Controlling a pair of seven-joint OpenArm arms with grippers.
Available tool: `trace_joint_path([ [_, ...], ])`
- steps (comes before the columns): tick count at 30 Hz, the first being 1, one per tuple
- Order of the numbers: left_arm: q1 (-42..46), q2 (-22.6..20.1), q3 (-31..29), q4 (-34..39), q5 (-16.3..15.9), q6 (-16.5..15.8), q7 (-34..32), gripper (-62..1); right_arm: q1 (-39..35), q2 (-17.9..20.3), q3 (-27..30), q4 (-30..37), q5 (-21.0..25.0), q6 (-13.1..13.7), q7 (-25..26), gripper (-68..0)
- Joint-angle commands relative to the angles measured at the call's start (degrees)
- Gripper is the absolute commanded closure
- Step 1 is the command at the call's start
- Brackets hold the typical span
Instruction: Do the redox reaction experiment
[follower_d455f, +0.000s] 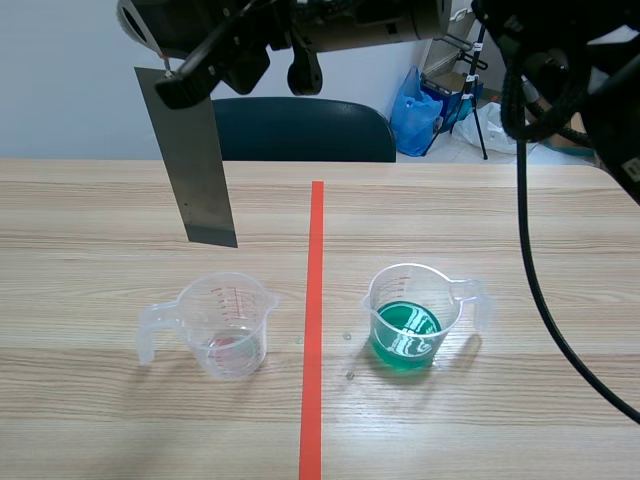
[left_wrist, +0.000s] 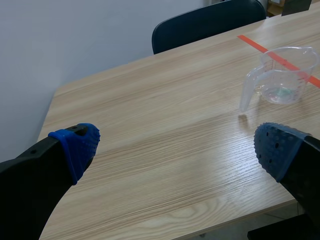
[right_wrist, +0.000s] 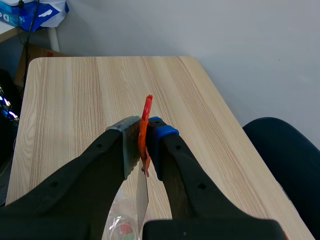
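A grey metal strip (follower_d455f: 195, 160) hangs upright from my right gripper (follower_d455f: 185, 85), which is shut on an orange-red tie at its top edge; the arm crosses the top of the scene. The strip's lower end hovers above and behind a clear beaker (follower_d455f: 228, 325) holding a little clear liquid. A second clear beaker (follower_d455f: 410, 320), right of the tape line, holds green liquid. In the right wrist view the right gripper (right_wrist: 142, 132) pinches the tie above the strip (right_wrist: 141, 197), seen edge-on, with the beaker (right_wrist: 120, 231) below. My left gripper (left_wrist: 177, 146) is open over bare table, the beaker of clear liquid ahead of it.
A red tape line (follower_d455f: 314, 320) runs down the table between the two beakers. A dark blue chair (follower_d455f: 300, 130) stands behind the far edge and a blue bag (follower_d455f: 418, 110) lies on the floor beyond. The table's near edge (left_wrist: 240, 220) shows at the lower right of the left wrist view.
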Motion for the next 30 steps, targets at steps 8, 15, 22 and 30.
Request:
trace_joint_path([
  [8,0.07,0.28,-0.48,0.55,-0.42,0.13,-0.98,-62.3,0.83,0.00,0.28,0.17,0.61,-0.02,1.31,-0.6],
  [15,0.07,0.28,-0.48,0.55,-0.42,0.13,-0.98,-62.3,0.79,0.00,0.28,0.17,0.61,-0.02,1.31,-0.7],
  [22,0.07,0.31,-0.48,0.55,-0.39,0.11,-0.96,-62.3,-0.20,0.00,0.28,0.17,0.57,0.02,1.55,-0.6],
  [30,0.07,0.28,-0.48,0.55,-0.39,0.09,-0.96,-62.3,-0.94,0.31,0.59,0.22,0.52,0.02,1.70,-0.6],
])
